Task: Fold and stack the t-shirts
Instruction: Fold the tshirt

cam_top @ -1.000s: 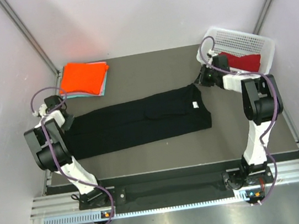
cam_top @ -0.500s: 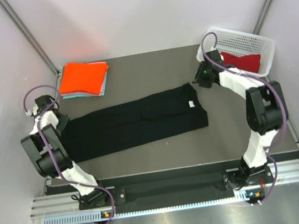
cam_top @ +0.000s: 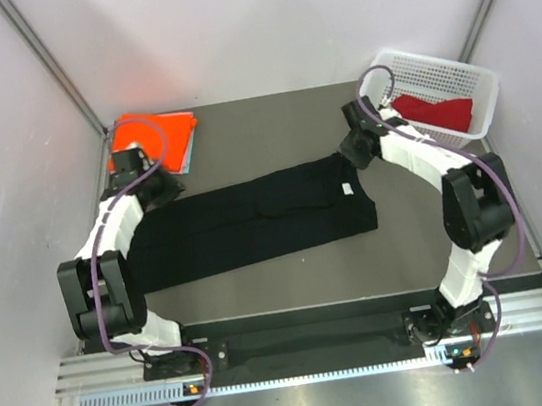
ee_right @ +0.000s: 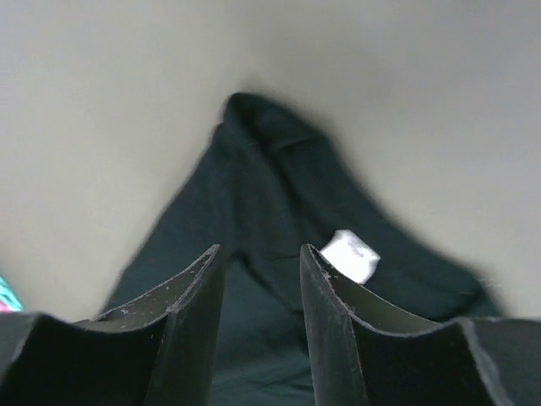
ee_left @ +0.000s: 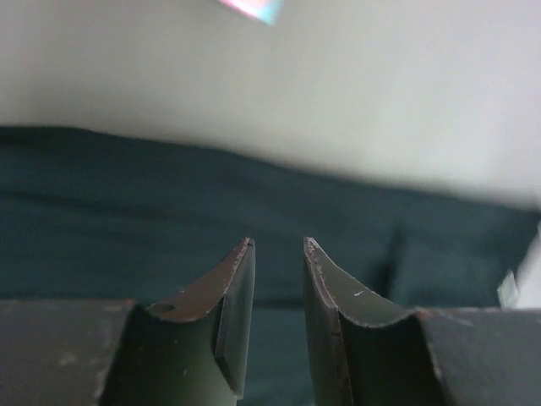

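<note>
Left hand and right hand both reach forward, jaws slightly apart.

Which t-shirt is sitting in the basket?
The dark red t-shirt, inside the white basket. The black t-shirt lies flat mid-table; the orange t-shirt is on the far-left stack.

black tee lying flat, centre | orange tee sitting folded atop teal tee | red tee lying in basket

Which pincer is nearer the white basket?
Right. The right pincer hangs just left of the basket, by the black shirt's collar; the left pincer is far off, beside the orange shirt.
</note>
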